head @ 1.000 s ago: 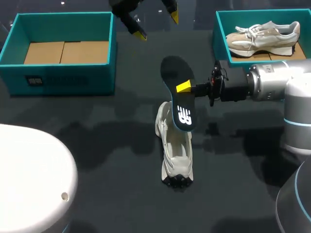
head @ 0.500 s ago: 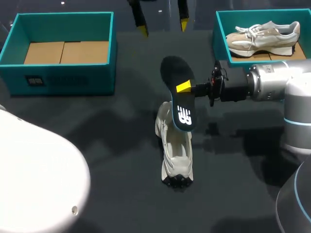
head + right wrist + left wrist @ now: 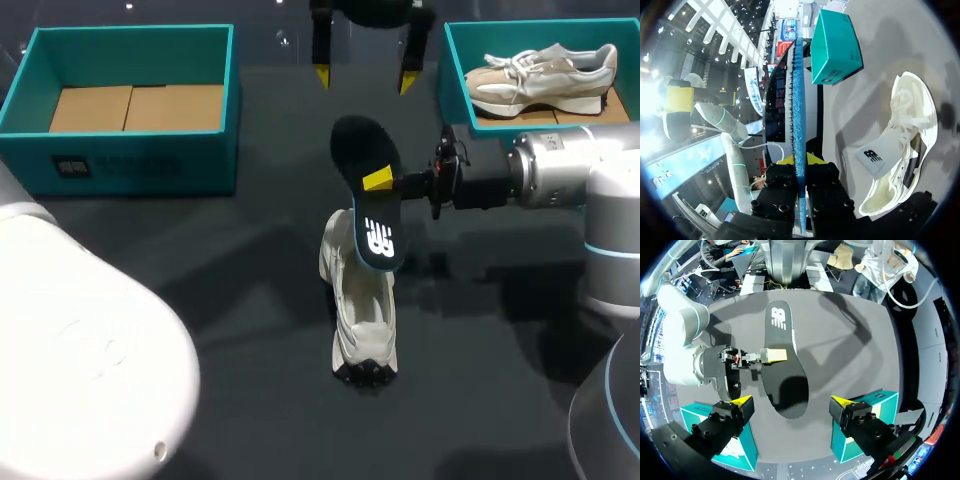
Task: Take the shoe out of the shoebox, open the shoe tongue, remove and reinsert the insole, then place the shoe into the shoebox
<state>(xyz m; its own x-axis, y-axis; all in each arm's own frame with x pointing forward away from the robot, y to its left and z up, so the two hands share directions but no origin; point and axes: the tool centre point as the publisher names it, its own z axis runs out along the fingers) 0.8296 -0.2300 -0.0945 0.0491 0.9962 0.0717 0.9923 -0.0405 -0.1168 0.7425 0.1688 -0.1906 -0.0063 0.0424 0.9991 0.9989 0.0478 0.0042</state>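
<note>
A black insole with a white logo hangs tilted above the table, and my right gripper is shut on its edge from the right. Under its lower end a white shoe lies on the dark table, heel toward the camera. My left gripper hovers open just beyond the insole's far end. From the left wrist the insole lies ahead, between the wide-spread fingers of the left gripper. The right wrist view has the insole edge-on in the right gripper, with the shoe beside it.
A teal shoebox with a cardboard bottom stands at the back left. A second teal shoebox at the back right holds another white shoe. My left arm's white body fills the near left corner.
My left gripper has swung right along the table's far side and squared up beyond the insole. The left arm's white body has spread further into the near left. Right arm, insole and shoe are unmoved.
</note>
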